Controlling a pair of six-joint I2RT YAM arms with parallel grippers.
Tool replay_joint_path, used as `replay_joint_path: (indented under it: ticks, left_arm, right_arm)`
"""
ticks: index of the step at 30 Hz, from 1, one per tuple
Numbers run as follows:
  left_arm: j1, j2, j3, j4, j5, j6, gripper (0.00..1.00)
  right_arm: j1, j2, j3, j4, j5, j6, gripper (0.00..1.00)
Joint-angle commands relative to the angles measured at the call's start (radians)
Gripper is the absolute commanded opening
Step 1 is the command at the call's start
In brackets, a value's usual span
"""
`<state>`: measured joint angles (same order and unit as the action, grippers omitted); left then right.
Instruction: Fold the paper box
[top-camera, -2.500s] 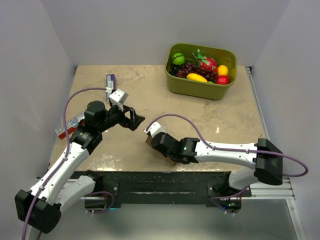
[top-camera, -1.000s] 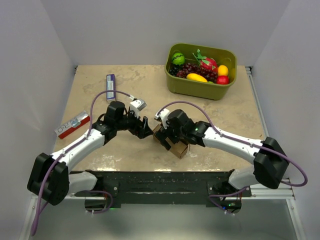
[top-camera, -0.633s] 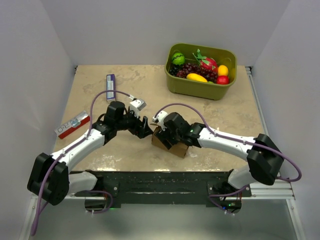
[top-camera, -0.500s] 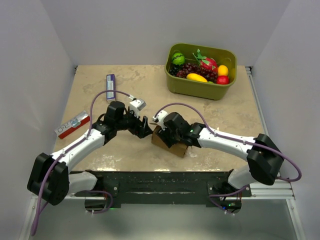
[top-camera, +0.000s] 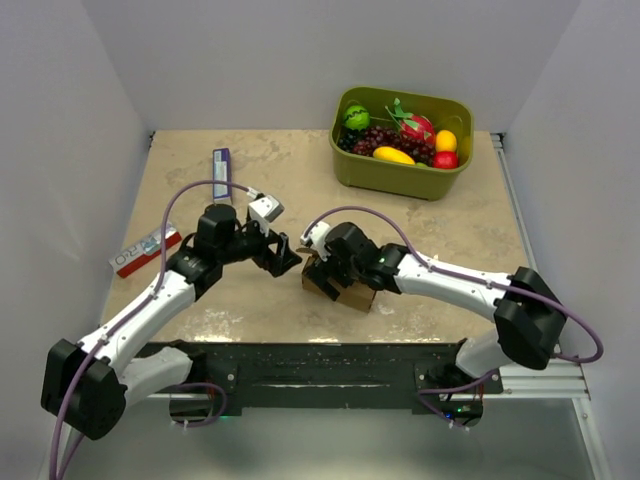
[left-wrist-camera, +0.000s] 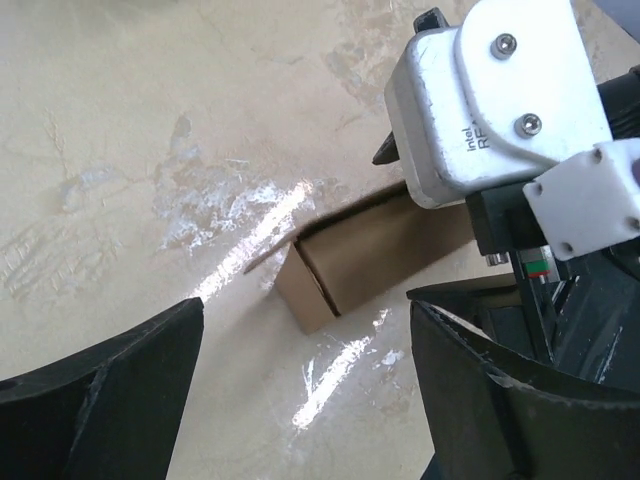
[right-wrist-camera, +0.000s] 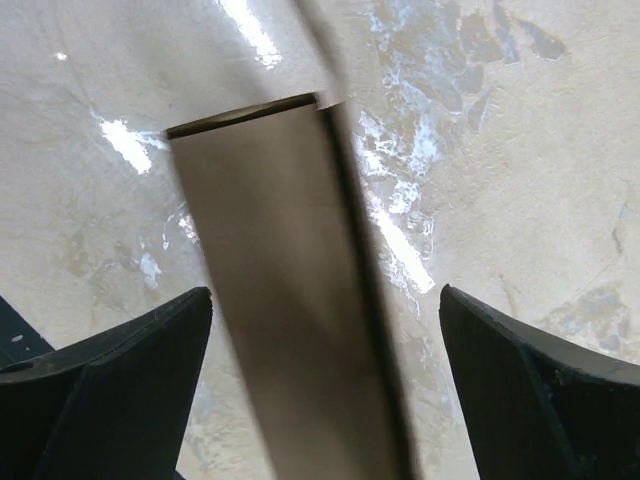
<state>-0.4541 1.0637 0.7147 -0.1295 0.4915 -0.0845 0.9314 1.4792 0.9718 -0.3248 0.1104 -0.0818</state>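
Surface: we are seeing a glossy beige marbled table (top-camera: 470, 250), white walls (top-camera: 250, 60) enclosing it | Box: the paper box (top-camera: 357, 297) is lying under the right gripper (top-camera: 325, 265), its long axis passing between those wide-spread fingers, which are gripping nothing | Heading: one end is pointing at the left gripper (top-camera: 285, 258), which is gaping empty just short of it

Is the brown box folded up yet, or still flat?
Folded up: the paper box lies on the table as a rectangular carton with distinct sides. Whether its far end is shut, cannot tell.
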Motion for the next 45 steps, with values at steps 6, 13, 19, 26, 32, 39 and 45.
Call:
replay_joint_path:
  ticks: [6, 13, 19, 26, 32, 39, 45]
  left_arm:
    - [-0.017, -0.025, -0.001, -0.005, -0.05, 0.066, 0.89]
    - [-0.092, 0.013, 0.02, -0.002, -0.128, 0.121, 0.88]
    - [-0.13, 0.094, 0.065, -0.018, -0.206, 0.131, 0.88]
    - [-0.13, 0.145, 0.098, 0.022, -0.266, 0.15, 0.87]
    - [-0.13, 0.191, 0.112, 0.03, -0.243, 0.164, 0.88]
    - [-0.13, 0.228, 0.13, 0.03, -0.217, 0.17, 0.85]
    - [-0.13, 0.257, 0.147, 0.031, -0.218, 0.172, 0.8]
  right_arm:
    - [0.003, -0.22, 0.024, -0.072, 0.07, 0.154, 0.99]
    - [0.003, -0.379, -0.022, -0.247, 0.195, 0.433, 0.99]
    - [0.003, -0.493, -0.077, -0.339, 0.198, 0.588, 0.93]
    - [0.003, -0.514, -0.169, -0.312, 0.158, 0.675, 0.79]
    - [0.004, -0.548, -0.222, -0.293, 0.17, 0.723, 0.71]
    - [0.004, -0.531, -0.214, -0.299, 0.19, 0.726, 0.59]
    - [0.004, -0.539, -0.211, -0.324, 0.216, 0.734, 0.5]
